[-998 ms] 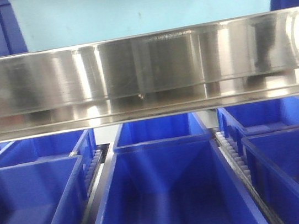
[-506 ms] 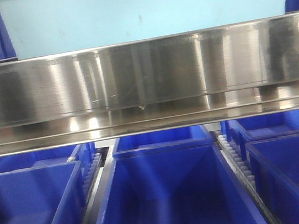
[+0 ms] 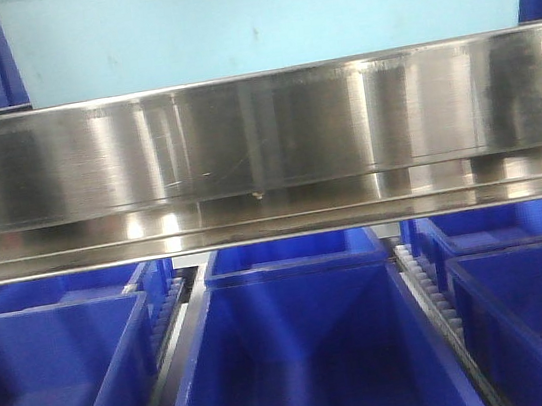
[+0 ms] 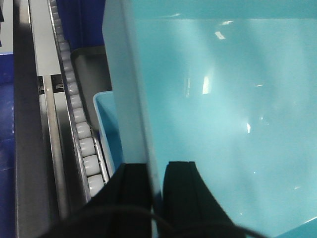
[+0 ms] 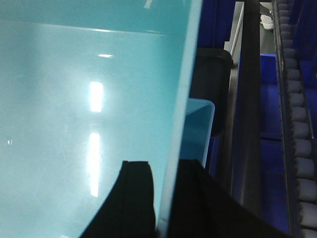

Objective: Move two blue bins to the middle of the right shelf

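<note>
Item 1: pale blue bin. Smooth plain walls. In the front view it fills the top, its lower edge hidden by the shelf rail. I have it by two opposite walls, one arm on each.

Item 2: steel shelf rail. Brushed metal, spanning the whole width, just below the bin.

Item 3: royal-blue crates. Open tops, in rows side by side under the rail.

Item 4: second pale bin. Only a corner shows, beyond the wall I hold. I cannot tell whether it touches the first.

Item 5: roller track. It runs far to near, left of the bin.

Item 6: my left gripper. Black fingers closed down on the bin's left wall, one inside, one outside.

Item 7: my right gripper. Pinching the right wall likewise.
</note>
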